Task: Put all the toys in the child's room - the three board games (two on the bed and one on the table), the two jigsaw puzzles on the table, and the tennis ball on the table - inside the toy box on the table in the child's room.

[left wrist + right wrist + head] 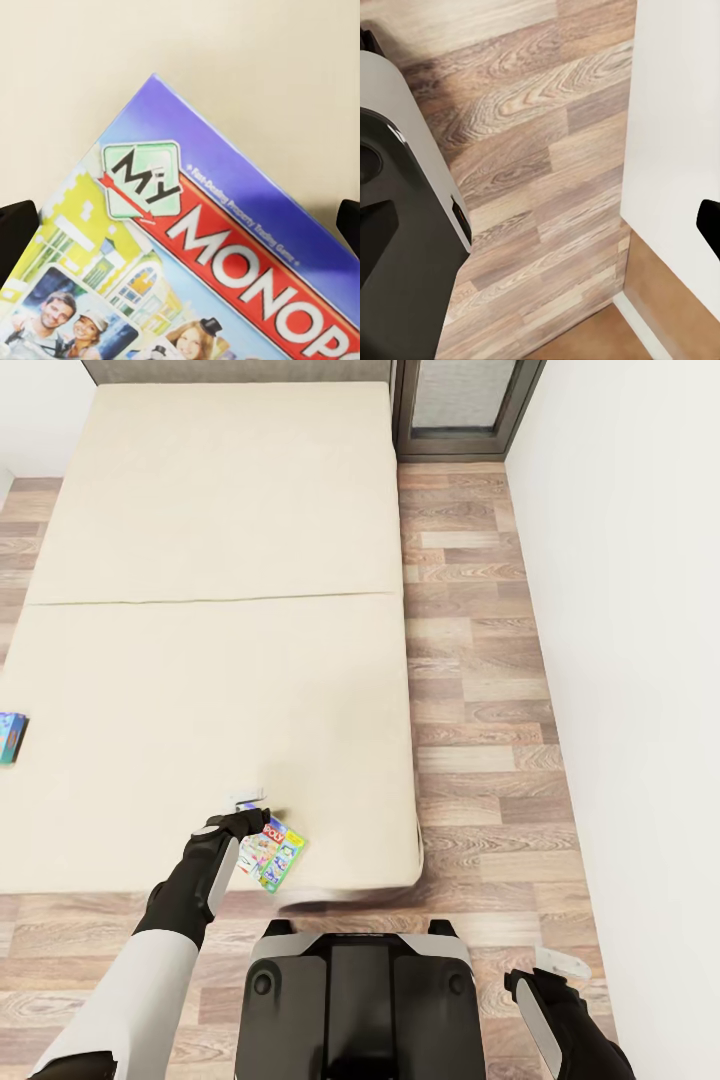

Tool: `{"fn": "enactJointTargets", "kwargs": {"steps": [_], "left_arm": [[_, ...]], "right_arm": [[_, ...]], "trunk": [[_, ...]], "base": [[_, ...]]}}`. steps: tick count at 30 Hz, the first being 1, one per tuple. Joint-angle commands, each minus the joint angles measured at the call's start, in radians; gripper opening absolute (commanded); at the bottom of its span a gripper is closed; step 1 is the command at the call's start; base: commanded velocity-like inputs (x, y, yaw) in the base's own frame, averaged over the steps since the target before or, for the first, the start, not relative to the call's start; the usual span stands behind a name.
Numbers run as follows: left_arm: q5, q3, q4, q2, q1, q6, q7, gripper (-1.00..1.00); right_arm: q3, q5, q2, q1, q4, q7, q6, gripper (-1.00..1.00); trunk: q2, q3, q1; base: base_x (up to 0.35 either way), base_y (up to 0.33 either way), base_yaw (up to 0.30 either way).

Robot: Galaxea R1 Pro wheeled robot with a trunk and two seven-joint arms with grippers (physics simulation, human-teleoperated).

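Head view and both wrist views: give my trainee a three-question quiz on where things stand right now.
1. True or false: the My Monopoly board game lies on the floor.
2. Which gripper is above that game? A) left gripper B) right gripper
3. Where on the bed is the second board game?

Key:
1. False; it lies on the bed near its foot edge.
2. A; the left wrist view shows the game between its open fingers.
3. At the head view's far left edge.
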Motion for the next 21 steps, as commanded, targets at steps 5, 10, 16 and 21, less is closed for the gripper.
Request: {"fn": "enactJointTargets", "kwargs": {"steps": [5, 10, 16, 21], "left_arm": [[0.005, 0.002, 0.000, -0.001, 0.000, 0.005, 0.001, 1.00], [0.005, 0.002, 0.000, -0.001, 0.000, 0.005, 0.001, 1.00], [0.005, 0.002, 0.000, -0.001, 0.000, 0.006, 0.001, 1.00], [0.005, 0.002, 0.000, -0.001, 0.000, 0.006, 0.001, 1.00]], "right_arm": [[0.002, -0.011, -0.001, 0.000, -0.002, -0.007, 0.003, 1.00], [0.002, -0.011, -0.001, 0.000, -0.002, -0.007, 0.003, 1.00], [0.002, -0.011, -0.001, 0.000, -0.002, -0.007, 0.004, 1.00], [0.002, -0.012, -0.001, 0.000, -0.002, -0.007, 0.004, 1.00]], "trunk": [[-0.001, -0.001, 0.001], [-0.001, -0.001, 0.001], [-0.001, -0.001, 0.001], [-0.001, -0.001, 0.001]], "base": [[-0.017, 0.000, 0.000], [-0.004, 0.000, 0.000], [-0.030, 0.000, 0.000], [-0.091, 0.000, 0.000]]}}
